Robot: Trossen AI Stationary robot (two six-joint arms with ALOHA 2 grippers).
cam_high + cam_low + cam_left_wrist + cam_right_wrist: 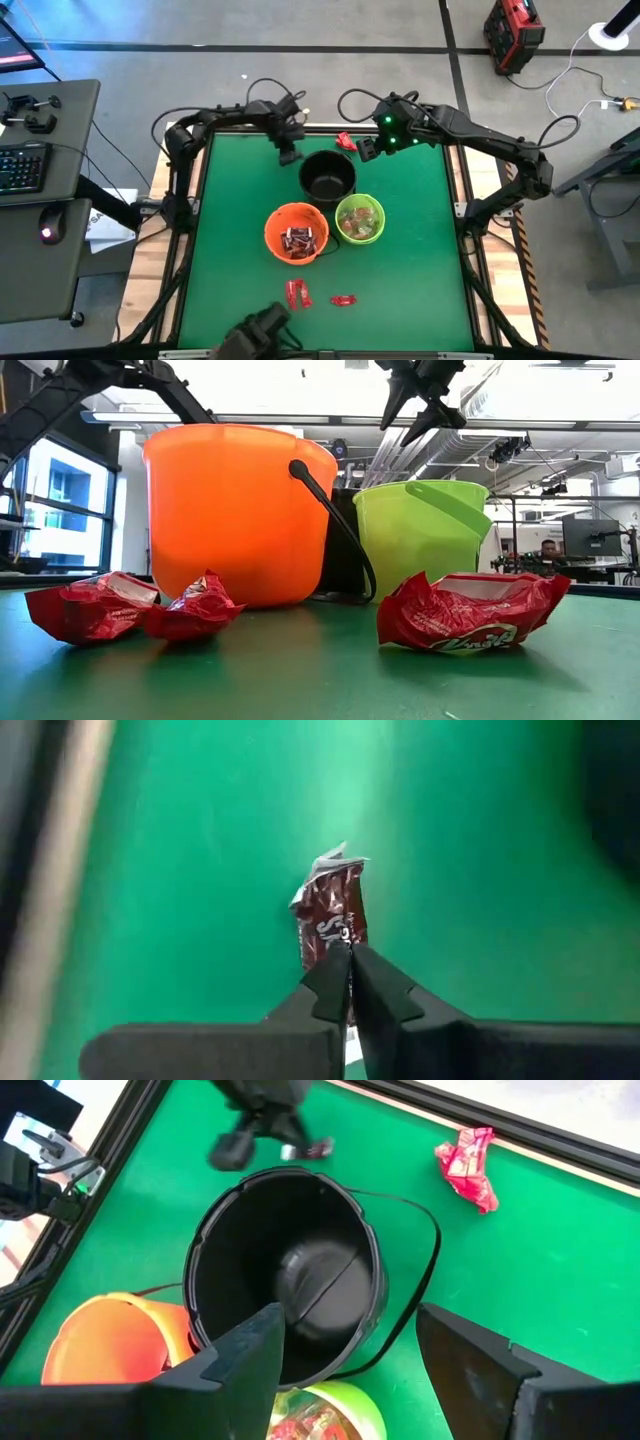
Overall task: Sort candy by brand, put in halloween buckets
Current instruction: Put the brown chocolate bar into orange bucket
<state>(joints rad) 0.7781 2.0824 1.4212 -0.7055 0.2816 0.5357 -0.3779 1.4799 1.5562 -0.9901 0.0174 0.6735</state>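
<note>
My left gripper is shut on a dark brown and silver candy over the green mat, just beyond the black bucket toward the far left; the high view shows my left gripper there. My right gripper hangs open above the black bucket's far right rim, and nothing is between its fingers. A red candy lies on the mat at the far edge. The orange bucket holds dark brown candy. The lime green bucket holds pale candy. Both stand upright on the mat. My left gripper pinches the brown candy between its two fingertips, at the wrapper's end nearest the fingers. The fingers slant steeply down from above. The rest of the wrapper sticks out past the fingertips, crimped silver end outermost. Whether it touches the mat I cannot tell.
Three red candies lie on the mat near the front edge, in front of the orange bucket and the green bucket. The three buckets stand close together mid-table. Bare green mat lies to the left and right of them.
</note>
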